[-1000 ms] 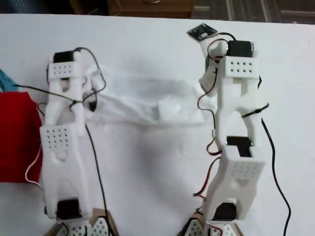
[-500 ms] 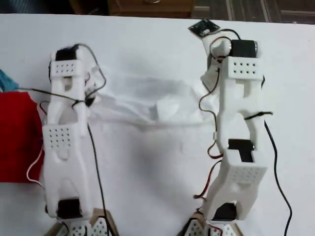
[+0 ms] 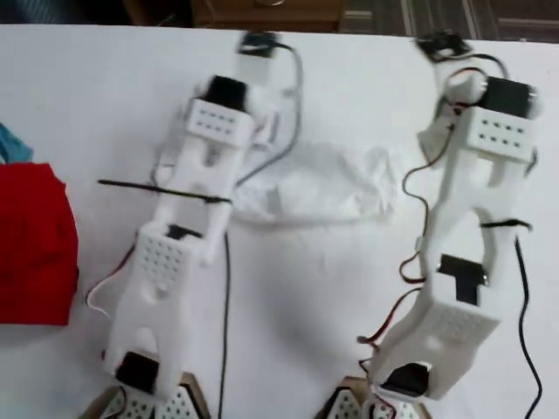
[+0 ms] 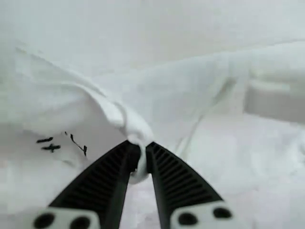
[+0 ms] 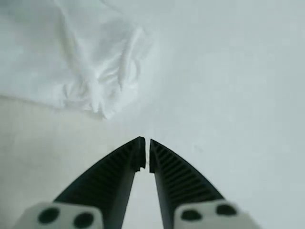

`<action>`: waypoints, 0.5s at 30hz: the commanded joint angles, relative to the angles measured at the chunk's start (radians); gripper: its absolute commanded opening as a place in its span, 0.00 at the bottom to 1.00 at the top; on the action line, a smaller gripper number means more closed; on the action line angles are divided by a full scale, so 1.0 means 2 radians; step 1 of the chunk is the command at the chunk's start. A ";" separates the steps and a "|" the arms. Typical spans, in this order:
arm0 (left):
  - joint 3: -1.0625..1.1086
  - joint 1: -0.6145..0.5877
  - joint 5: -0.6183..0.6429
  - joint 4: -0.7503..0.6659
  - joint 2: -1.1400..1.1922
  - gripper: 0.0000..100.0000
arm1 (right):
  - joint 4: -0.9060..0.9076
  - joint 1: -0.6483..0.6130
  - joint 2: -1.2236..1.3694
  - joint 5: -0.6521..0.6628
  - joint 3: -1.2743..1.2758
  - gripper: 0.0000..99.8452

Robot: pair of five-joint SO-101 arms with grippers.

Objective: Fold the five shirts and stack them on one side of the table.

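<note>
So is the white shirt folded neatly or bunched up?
Bunched up: the white shirt lies crumpled and wrinkled on the table, one ridge of cloth pinched in the left gripper.

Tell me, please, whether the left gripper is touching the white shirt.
Touching. The left wrist view shows the left gripper shut on a bunched fold of the white shirt, with the cloth pinched between its fingertips.

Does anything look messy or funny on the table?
Yes. The white shirt between the two arms is scrunched into a wrinkly bunch instead of lying flat. The left hand is pinching a fold of it. The red shirt lies apart near the table's edge.
</note>
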 commanded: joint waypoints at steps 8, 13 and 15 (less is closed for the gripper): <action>-0.021 -0.051 0.021 -0.025 -0.042 0.02 | 0.010 0.104 -0.056 0.001 -0.014 0.02; -0.070 -0.133 0.020 0.047 -0.042 0.02 | 0.010 0.086 -0.053 0.001 -0.014 0.02; -0.107 -0.160 0.007 0.080 -0.041 0.02 | 0.010 0.067 -0.053 0.001 -0.014 0.02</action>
